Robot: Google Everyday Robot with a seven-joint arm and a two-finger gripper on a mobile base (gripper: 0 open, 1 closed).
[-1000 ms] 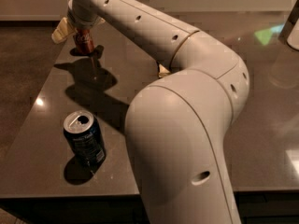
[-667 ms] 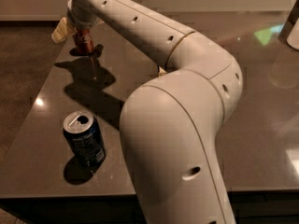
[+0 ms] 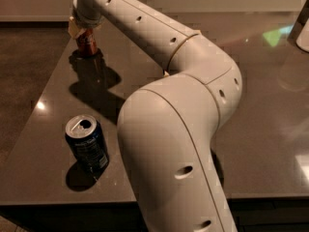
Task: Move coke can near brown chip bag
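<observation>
Swung the elbow (image 3: pixel 203 66) toward frame right since a second ago, now closing the gripper around the coke can (image 3: pixel 88 45) at upper left, then gotta haul it toward the brown chip bag, nowhere in plain view.

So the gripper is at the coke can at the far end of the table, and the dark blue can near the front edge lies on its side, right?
No. The camera view shows the dark blue can standing upright near the front edge, its top facing up. The rest holds: the gripper is at the coke can at the far end of the table.
</observation>
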